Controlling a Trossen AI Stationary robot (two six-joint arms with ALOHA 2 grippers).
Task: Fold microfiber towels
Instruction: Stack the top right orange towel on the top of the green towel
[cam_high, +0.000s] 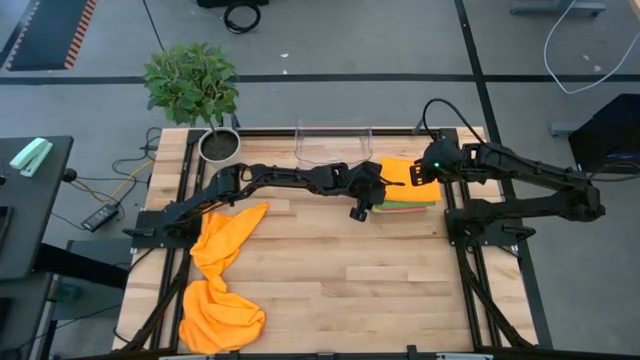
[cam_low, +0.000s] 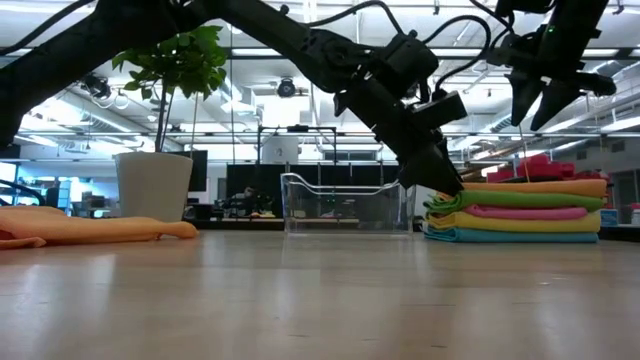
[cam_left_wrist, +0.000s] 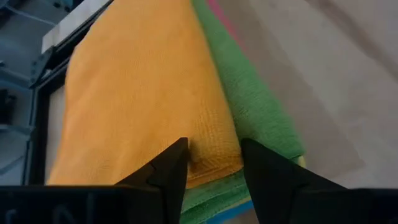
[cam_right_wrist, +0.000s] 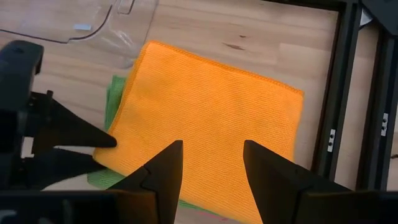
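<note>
Low view: folded stack (cam_low: 520, 210) on the surface (cam_low: 320, 300) shows five edge layers from top down, orange, green, pink, yellow, blue; its left end is partly hidden by the left claw (cam_low: 440, 183).
High view: stack (cam_high: 408, 186) lies at the far right of the surface, beside the clear plastic bin (cam_high: 333, 145); only the orange top towel (cam_high: 405, 175) and slivers of the lower layers show.
Top towel axis: lies flat, long side running roughly across the surface.
Loose towels: two unfolded orange cloths (cam_high: 220, 275) crumpled near the left front, overlapping; their borders are hard to separate.
Left claw: at the stack's left edge, fingers (cam_left_wrist: 168, 171) apart, straddling the orange fold; no pinch can be made out.
Right claw (cam_right_wrist: 211, 168): hovers above the top towel, fingers apart, holding nothing.
Plant (cam_high: 192, 85): one, potted, far left corner.
</note>
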